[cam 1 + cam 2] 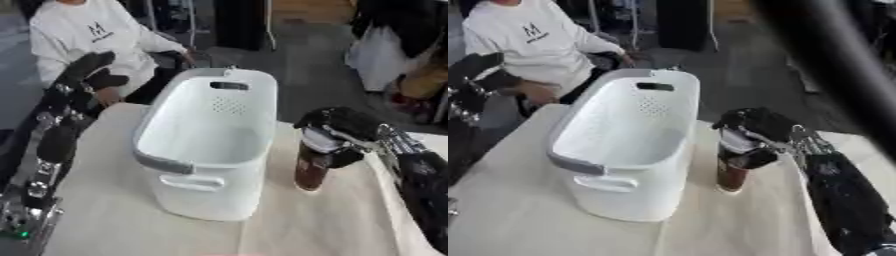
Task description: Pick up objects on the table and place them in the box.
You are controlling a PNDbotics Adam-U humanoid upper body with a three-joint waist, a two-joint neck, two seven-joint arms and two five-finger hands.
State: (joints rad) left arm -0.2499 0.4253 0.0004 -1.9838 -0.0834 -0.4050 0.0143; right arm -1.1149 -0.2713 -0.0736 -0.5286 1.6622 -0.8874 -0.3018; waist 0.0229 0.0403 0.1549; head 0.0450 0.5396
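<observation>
A clear plastic cup of dark brown drink [310,172] with a pale upper part stands upright on the table, right of the white box [210,145]. My right hand [339,131] reaches in from the right and has its fingers and thumb curled round the cup's top. The box is a tall white plastic basket with a grey rim and handle slots; its inside looks empty. My left hand [87,67] is raised at the upper left, above the table's far left corner, away from both things; I cannot make out how its fingers stand.
The table [131,220] is covered in a beige cloth. A person in a white top sits behind the far left corner. My left arm [44,165] runs down the left edge. Bags lie on the floor at the far right.
</observation>
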